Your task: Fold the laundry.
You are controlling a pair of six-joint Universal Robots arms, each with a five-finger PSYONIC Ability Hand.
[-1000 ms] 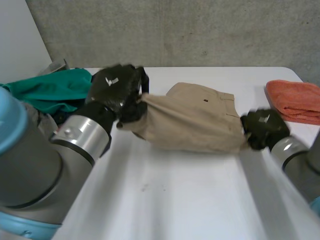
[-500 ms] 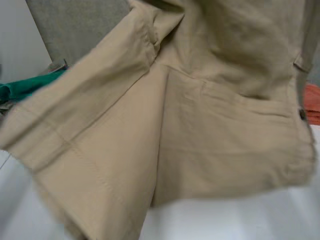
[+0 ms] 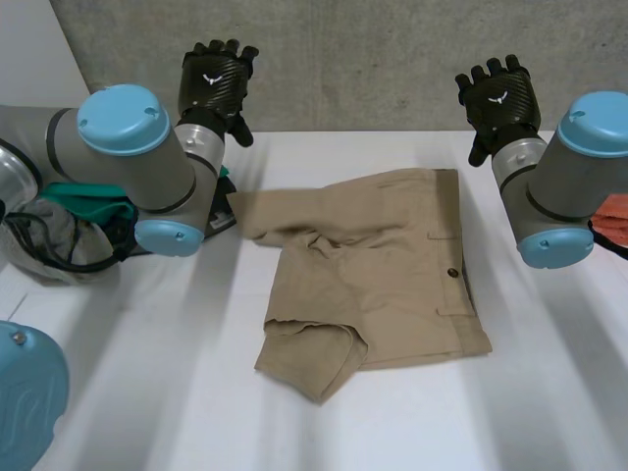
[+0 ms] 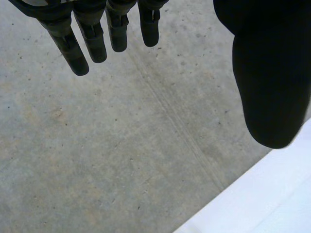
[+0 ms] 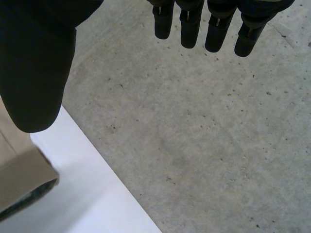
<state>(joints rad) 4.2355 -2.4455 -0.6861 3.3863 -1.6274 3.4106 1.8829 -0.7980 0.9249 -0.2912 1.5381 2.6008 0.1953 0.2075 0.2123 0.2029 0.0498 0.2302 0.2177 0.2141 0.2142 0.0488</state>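
Tan shorts [image 3: 378, 265] lie spread on the white table [image 3: 294, 412], waistband toward my right side, one leg rumpled and folded under at the near edge. My left hand [image 3: 218, 78] is raised above the table's far left, fingers straight and empty; its fingers [image 4: 92, 39] point at the concrete wall. My right hand [image 3: 498, 96] is raised above the far right, also straight-fingered and empty. A corner of the shorts [image 5: 19, 187] shows beside the thumb of my right hand [image 5: 39, 63].
A pile of green and grey clothes [image 3: 74, 221] lies at the left behind my left arm. An orange cloth [image 3: 613, 211] sits at the right edge behind my right arm. The concrete wall [image 3: 373, 59] stands behind the table.
Both hands let go of the shorts after swinging them up past the camera. The shorts now lie spread on the table and both hands have risen, fingers straight.
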